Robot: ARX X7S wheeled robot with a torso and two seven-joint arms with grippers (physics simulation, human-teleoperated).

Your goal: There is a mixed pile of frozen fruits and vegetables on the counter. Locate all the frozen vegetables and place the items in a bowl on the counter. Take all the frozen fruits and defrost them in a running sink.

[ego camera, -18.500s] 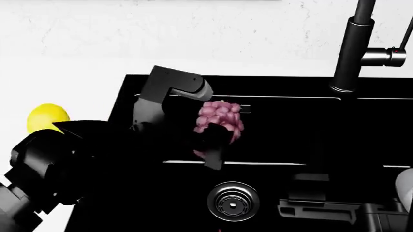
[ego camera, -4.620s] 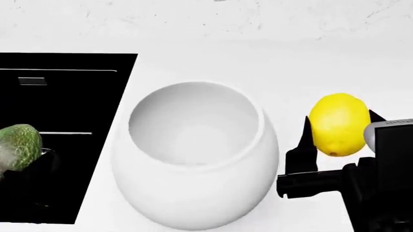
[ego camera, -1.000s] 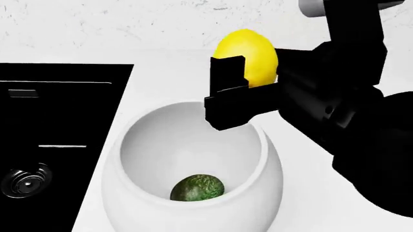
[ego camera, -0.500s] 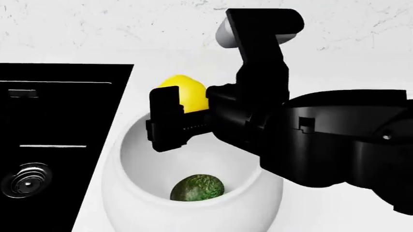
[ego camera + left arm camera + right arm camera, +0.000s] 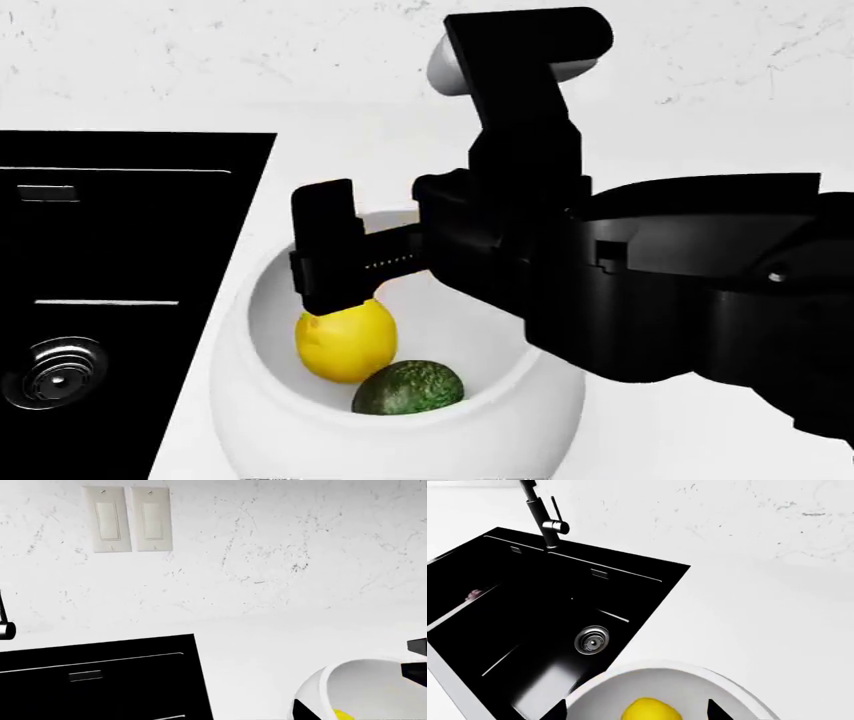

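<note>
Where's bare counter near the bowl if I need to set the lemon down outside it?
Bare counter runs behind the bowl up to the wall, and a narrow strip lies between the bowl and the sink. The bowl's inside is crowded: lemon beside the green bumpy oval, with the right claw above them.

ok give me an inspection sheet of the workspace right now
surface: white counter, bare where visible
job's things: lemon and green oval both in the white bowl; black sink beside it with a pink bit at its far edge, tap shows no water
clutter: nothing seen
grippers: right gripper over the bowl, open, lemon below it; left gripper open
cables: nothing seen
surroundings: marbled wall, two switches
</note>
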